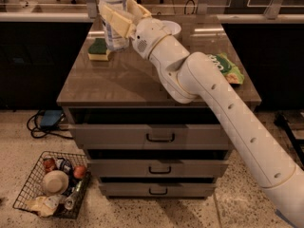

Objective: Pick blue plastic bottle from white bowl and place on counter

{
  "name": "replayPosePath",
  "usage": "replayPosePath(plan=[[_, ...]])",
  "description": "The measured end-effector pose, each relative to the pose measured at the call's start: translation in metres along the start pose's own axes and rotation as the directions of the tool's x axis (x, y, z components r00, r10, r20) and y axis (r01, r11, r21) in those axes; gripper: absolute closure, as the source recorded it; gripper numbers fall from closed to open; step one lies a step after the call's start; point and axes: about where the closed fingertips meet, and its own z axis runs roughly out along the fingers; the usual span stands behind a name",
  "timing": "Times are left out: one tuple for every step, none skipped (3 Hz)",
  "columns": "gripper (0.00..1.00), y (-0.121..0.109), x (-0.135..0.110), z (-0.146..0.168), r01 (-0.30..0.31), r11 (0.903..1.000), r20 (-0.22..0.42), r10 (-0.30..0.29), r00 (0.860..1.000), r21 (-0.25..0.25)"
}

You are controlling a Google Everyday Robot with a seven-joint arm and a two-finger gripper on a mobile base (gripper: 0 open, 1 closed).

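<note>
The blue plastic bottle (pixel 112 18) is clear with a pale label; its top is cut off by the frame edge. My gripper (pixel 118 19) is shut on the bottle and holds it upright over the back left of the counter (pixel 128 80), just right of the sponge. The bottle's base is close to the counter top; I cannot tell if it touches. The white bowl (pixel 169 28) stands at the back middle of the counter, partly hidden behind my arm, to the right of the bottle.
A green-and-yellow sponge (pixel 99 50) lies at the back left. A green snack bag (pixel 228 68) lies at the right edge. Three drawers (pixel 160 137) are below the top. A wire basket (pixel 52 183) of items sits on the floor at left.
</note>
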Motion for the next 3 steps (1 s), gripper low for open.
replayPosePath(plan=[[1.00,0.009,-0.001,-0.004,0.094,0.9955,-0.061,-0.095,0.994,-0.011],[1.00,0.014,0.014,-0.020,0.145,0.9895,-0.157,-0.143,0.977,-0.002],[1.00,0.015,0.015,-0.019,0.141,0.9900,-0.156,-0.140,0.978,-0.003]])
